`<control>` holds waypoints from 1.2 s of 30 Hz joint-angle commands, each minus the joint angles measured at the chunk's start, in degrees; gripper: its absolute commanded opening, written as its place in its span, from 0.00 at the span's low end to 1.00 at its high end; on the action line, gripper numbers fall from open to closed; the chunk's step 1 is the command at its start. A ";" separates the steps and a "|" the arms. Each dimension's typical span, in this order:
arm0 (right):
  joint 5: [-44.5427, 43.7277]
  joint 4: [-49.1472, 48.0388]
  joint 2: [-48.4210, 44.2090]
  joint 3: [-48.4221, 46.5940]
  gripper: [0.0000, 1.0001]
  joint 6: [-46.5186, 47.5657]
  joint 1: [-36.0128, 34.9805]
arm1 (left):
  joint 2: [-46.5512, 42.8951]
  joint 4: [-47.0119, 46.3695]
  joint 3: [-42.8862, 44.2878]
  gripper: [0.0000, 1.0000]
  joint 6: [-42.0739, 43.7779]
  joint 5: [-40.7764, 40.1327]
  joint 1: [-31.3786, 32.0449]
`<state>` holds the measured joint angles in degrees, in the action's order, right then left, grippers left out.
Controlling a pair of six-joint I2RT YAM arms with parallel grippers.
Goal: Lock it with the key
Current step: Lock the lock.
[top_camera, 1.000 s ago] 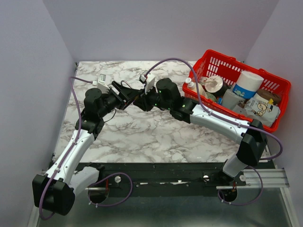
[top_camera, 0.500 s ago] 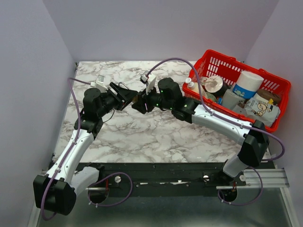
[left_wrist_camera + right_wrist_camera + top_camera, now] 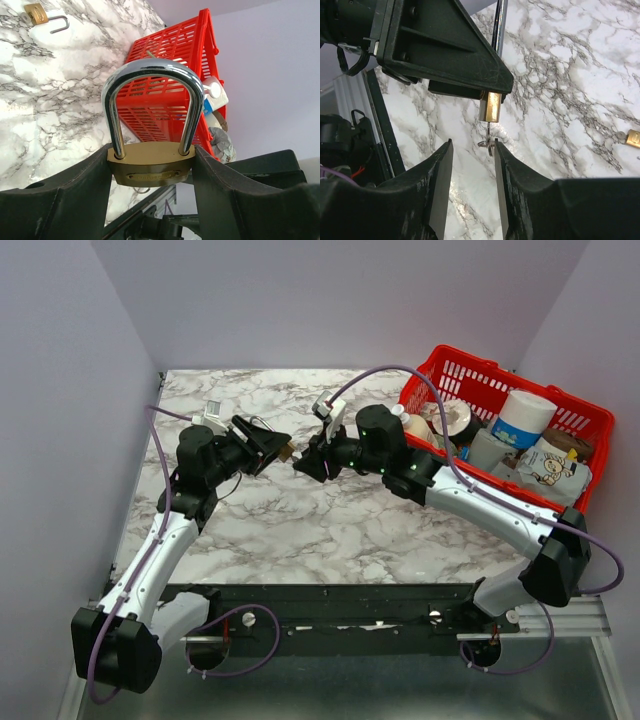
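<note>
My left gripper [image 3: 151,152] is shut on a brass padlock [image 3: 150,169] and holds it above the table by its body. The steel shackle [image 3: 152,70] is seated in both holes. In the top view this gripper [image 3: 272,445] points right with the padlock [image 3: 287,451] at its tip. A small key [image 3: 489,141] with a ring sticks out of the padlock's underside [image 3: 490,106]. My right gripper [image 3: 472,142] is open just below the padlock, and the key hangs beside its right fingertip. In the top view the right gripper [image 3: 306,465] faces the left one with a short gap between them.
A second brass padlock [image 3: 36,13] with an open shackle lies on the marble table [image 3: 300,520]; it also shows in the right wrist view [image 3: 632,138]. A red basket [image 3: 500,375] full of bottles and packets stands at the back right.
My right gripper has drawn back to the right, away from the padlock, and now stands open with the key left in the lock. The left gripper still holds the padlock.
</note>
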<state>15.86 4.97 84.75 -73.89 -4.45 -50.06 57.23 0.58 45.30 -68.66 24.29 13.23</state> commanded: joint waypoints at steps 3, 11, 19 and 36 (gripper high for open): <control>1.98 -0.05 1.73 -1.43 0.43 1.81 -0.04 | -0.72 -2.78 2.25 0.00 -1.74 1.90 -0.05; 2.07 0.04 4.19 -3.10 0.39 1.72 -0.04 | -1.51 -3.04 1.81 0.00 -2.18 2.42 0.39; 2.86 0.04 5.42 -4.25 0.35 1.63 -0.03 | -1.60 -2.95 1.11 0.00 -2.27 2.16 0.65; 4.44 1.09 3.93 -1.44 0.01 1.20 -0.03 | -0.19 -2.51 3.30 0.00 -0.42 -0.30 0.04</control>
<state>17.23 6.04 89.76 -76.64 -3.29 -49.47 57.21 1.61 45.30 -68.93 24.67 13.63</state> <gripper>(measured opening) 0.015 0.662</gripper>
